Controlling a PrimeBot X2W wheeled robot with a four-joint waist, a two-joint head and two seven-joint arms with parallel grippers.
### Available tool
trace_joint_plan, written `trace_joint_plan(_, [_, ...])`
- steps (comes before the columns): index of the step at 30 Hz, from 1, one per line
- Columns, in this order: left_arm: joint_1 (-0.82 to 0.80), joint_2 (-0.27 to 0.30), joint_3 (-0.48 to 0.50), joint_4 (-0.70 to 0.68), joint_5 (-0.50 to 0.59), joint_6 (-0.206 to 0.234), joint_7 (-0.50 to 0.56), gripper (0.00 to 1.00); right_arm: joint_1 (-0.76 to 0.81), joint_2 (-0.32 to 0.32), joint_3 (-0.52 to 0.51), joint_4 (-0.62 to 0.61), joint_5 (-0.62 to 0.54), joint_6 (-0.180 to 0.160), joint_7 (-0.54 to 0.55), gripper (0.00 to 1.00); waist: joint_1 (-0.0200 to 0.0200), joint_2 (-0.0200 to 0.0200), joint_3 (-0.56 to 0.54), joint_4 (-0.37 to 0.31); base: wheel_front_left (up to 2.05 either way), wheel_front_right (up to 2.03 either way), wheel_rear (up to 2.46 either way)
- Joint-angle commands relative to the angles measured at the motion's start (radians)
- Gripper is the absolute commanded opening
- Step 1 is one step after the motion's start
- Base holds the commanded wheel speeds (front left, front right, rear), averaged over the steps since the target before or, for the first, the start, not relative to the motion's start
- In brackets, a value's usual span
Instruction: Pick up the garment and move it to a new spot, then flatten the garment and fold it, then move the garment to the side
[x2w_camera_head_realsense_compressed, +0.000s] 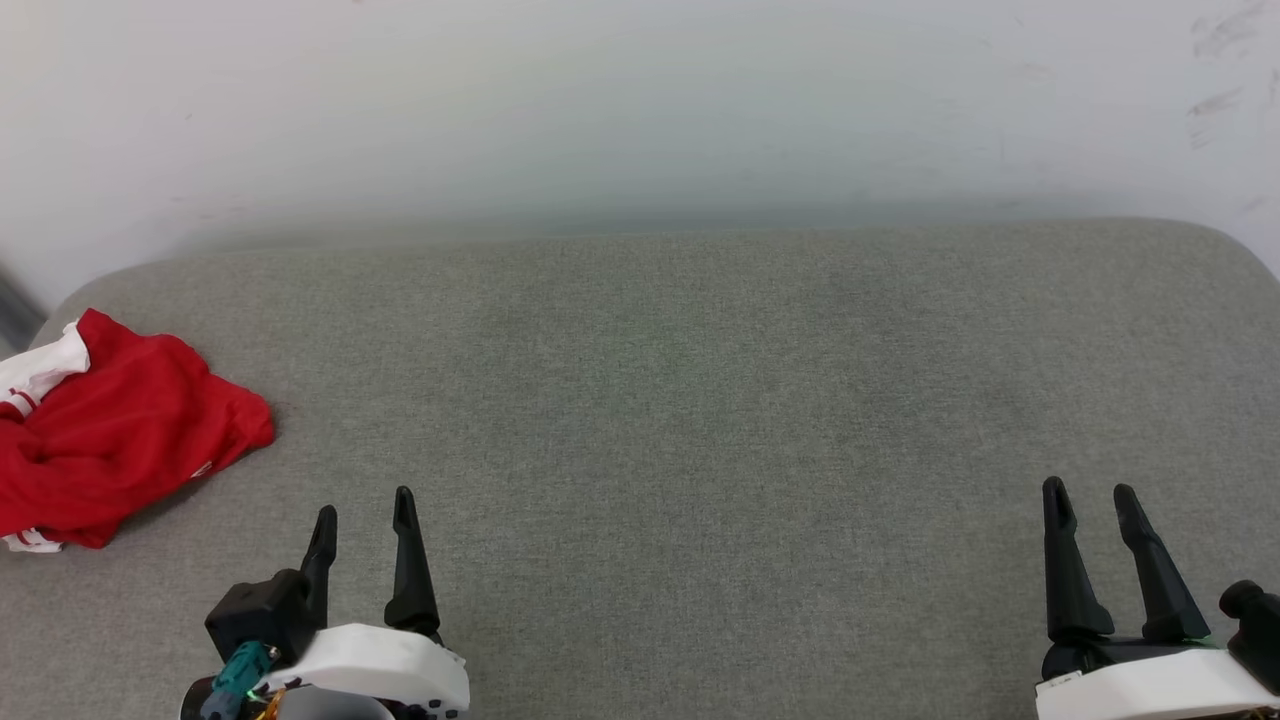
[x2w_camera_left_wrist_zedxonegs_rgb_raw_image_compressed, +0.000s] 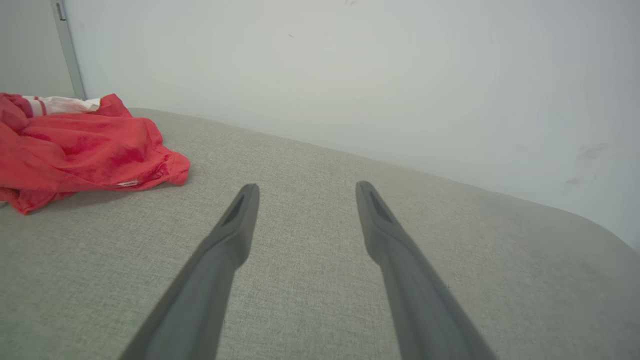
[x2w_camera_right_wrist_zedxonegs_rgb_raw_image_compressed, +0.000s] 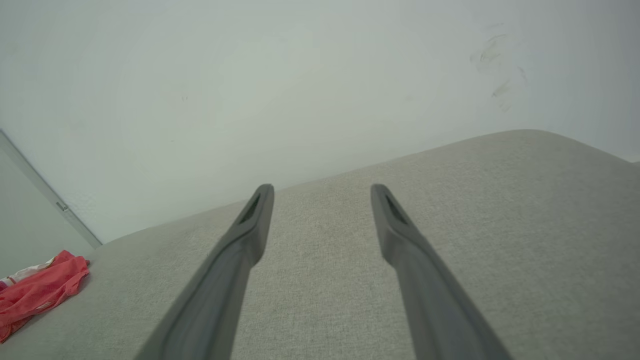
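The garment (x2w_camera_head_realsense_compressed: 120, 435) lies crumpled in a red heap with a white striped-trim sleeve showing, at the far left edge of the grey fabric surface (x2w_camera_head_realsense_compressed: 680, 400). It shows at the upper left of the left wrist view (x2w_camera_left_wrist_zedxonegs_rgb_raw_image_compressed: 85, 150) and as a small red bundle at the lower left of the right wrist view (x2w_camera_right_wrist_zedxonegs_rgb_raw_image_compressed: 37, 290). My left gripper (x2w_camera_head_realsense_compressed: 365, 510) hovers open near the front edge, to the right of the garment and apart from it, nothing between its fingers (x2w_camera_left_wrist_zedxonegs_rgb_raw_image_compressed: 240, 220). My right gripper (x2w_camera_head_realsense_compressed: 1090, 495) stands open and empty at the lower right, far from the garment.
A pale wall (x2w_camera_head_realsense_compressed: 640, 110) runs right behind the grey surface, with scuff marks at its upper right. A vertical metal strip (x2w_camera_left_wrist_zedxonegs_rgb_raw_image_compressed: 67, 50) stands at the left by the garment. The surface's corners are rounded.
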Motion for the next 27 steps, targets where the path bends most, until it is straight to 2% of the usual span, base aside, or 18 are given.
trace_joint_plan(1, [0.007, 0.006, -0.003, -0.013, 0.026, 0.006, -0.011, 1.00, 0.009, -0.002, 0.002, -0.017, -0.027, 0.000, -0.010, 1.00, 0.0000, 0.0000, 0.000, 0.000, 0.00, 0.00, 0.00])
trace_joint_plan(27, [0.041, -0.010, -0.015, -0.026, 0.221, -0.025, -0.064, 1.00, 0.053, -0.002, 0.004, -0.067, -0.185, 0.000, -0.063, 1.00, 0.0000, 0.0000, -0.003, 0.001, 0.00, 0.00, 0.00])
